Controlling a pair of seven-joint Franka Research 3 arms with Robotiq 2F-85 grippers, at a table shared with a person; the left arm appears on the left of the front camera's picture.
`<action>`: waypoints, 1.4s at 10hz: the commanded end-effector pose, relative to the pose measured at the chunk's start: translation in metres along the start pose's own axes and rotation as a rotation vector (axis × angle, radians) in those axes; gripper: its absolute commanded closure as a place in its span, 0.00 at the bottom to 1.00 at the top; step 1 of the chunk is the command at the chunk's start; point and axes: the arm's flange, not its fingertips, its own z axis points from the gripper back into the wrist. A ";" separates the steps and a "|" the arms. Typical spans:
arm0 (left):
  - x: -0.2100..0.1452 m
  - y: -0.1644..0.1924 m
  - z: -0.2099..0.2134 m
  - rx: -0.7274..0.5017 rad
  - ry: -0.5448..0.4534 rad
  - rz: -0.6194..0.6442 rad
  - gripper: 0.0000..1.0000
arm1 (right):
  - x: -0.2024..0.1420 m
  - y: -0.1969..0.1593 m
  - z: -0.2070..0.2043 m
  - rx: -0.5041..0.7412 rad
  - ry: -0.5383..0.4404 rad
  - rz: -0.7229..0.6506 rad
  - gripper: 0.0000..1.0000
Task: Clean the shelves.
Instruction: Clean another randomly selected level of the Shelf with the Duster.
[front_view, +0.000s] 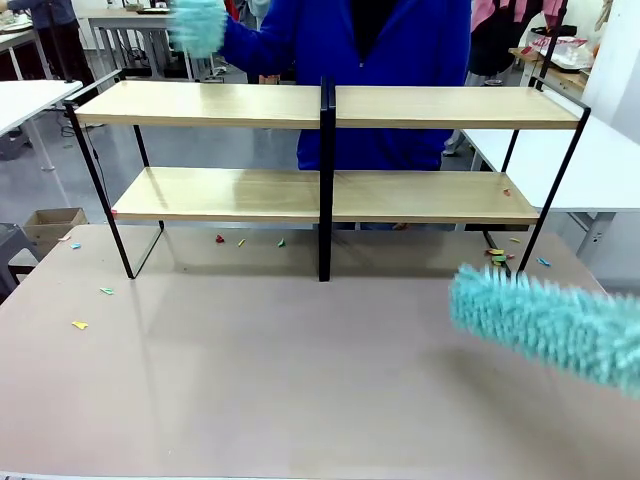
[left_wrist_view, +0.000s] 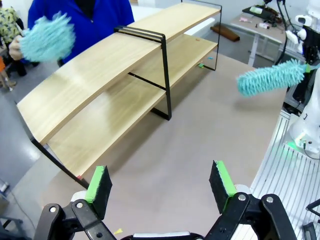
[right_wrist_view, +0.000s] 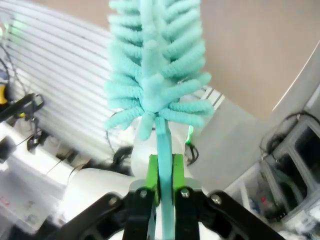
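1. A taupe table (front_view: 300, 390) carries the shelves (front_view: 200, 104), which stand on thin black legs toward its far side.
2. Small coloured scraps (front_view: 79, 324) lie on the tabletop: four near the left edge, several under the lower board, and a cluster by the right leg.
3. A tiny red bit (front_view: 506, 192) lies on the lower board's right end.

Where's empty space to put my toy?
Both light-wood shelf boards look bare either side of the black centre post; the brown tabletop in front is free. Crowded: coloured scraps and the fluffy turquoise duster at the table's right.

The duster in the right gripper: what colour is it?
Turquoise duster, best in right wrist view.
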 end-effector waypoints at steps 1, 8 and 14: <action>0.000 0.001 -0.001 -0.003 0.000 0.002 0.00 | 0.064 -0.020 0.061 -0.096 -0.305 0.041 0.88; 0.000 0.001 -0.001 -0.003 0.000 0.002 0.00 | 0.053 -0.025 0.099 -0.097 -0.409 0.091 0.88; 0.000 0.001 -0.001 -0.003 0.000 0.002 0.00 | 0.084 0.023 0.003 -0.035 -0.118 0.252 0.88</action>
